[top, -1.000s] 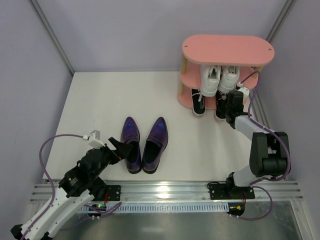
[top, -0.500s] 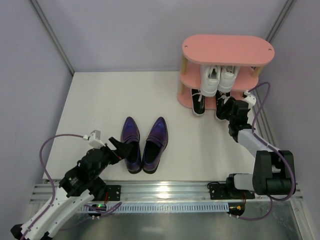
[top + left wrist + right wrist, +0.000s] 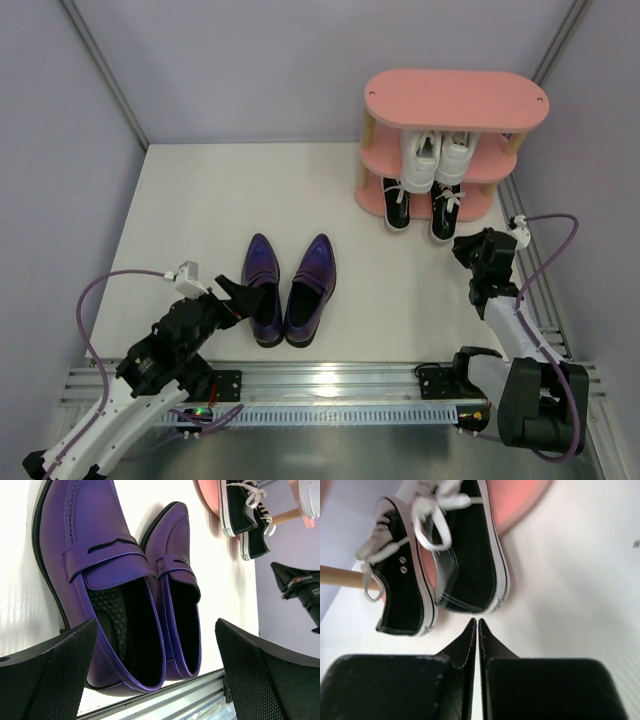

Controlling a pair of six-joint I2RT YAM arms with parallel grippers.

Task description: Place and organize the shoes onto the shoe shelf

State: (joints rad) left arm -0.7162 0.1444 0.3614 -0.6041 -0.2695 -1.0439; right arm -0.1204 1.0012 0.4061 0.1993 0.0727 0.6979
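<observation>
Purple loafers (image 3: 290,290) sit paired on the surface (image 3: 180,220), heels toward your left pincer (image 3: 232,297), which gapes wide, ready to grasp. Your right pincer (image 3: 478,625) is pinched closed and empty, just beside the black sneakers (image 3: 465,555) on the shelf's (image 3: 455,100) bottom board.

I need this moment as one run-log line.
left pincer: open by purple loafers | right pincer: shut, empty, near black sneakers | shoe shelf: black sneakers, white sneakers | table: loafers
</observation>
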